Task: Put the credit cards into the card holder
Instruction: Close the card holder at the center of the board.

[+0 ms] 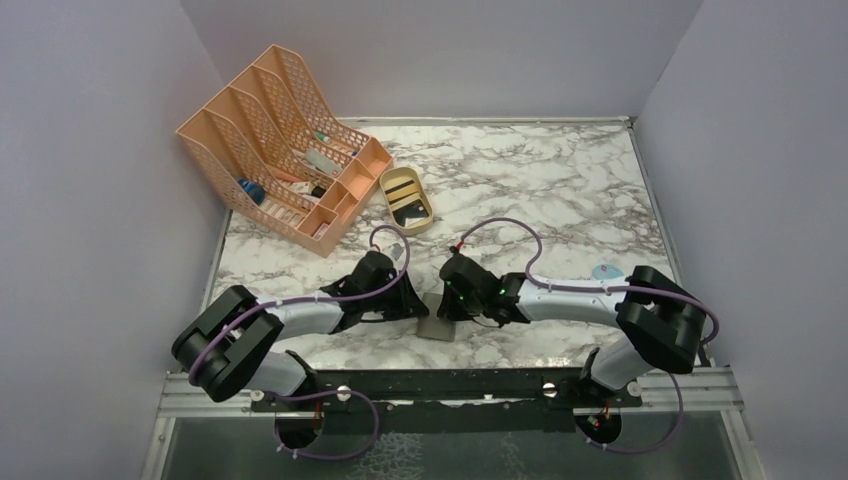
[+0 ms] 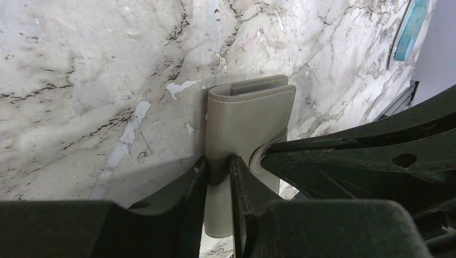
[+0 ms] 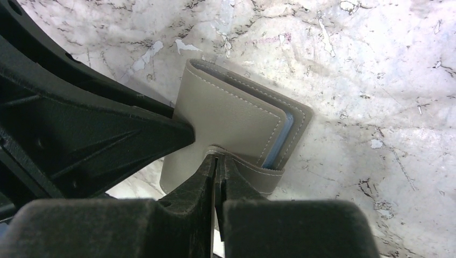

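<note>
The grey card holder [image 1: 436, 328] lies on the marble table near the front edge, between my two grippers. In the left wrist view the card holder [image 2: 250, 118] is folded, and my left gripper [image 2: 218, 173] is shut on its near edge. In the right wrist view the card holder [image 3: 231, 115] shows a blue-grey inner edge, and my right gripper [image 3: 218, 161] is shut on its grey closing tab. From above, the left gripper [image 1: 415, 305] and right gripper [image 1: 452, 310] meet over it. A dark card [image 1: 410, 212] lies in the tan oval tray [image 1: 404, 180]. No card is in either gripper.
A peach mesh file rack [image 1: 280, 140] with small items stands at the back left, beside the tray. A light blue round object [image 1: 607, 271] lies on the table by the right arm. White walls close in the left, back and right sides.
</note>
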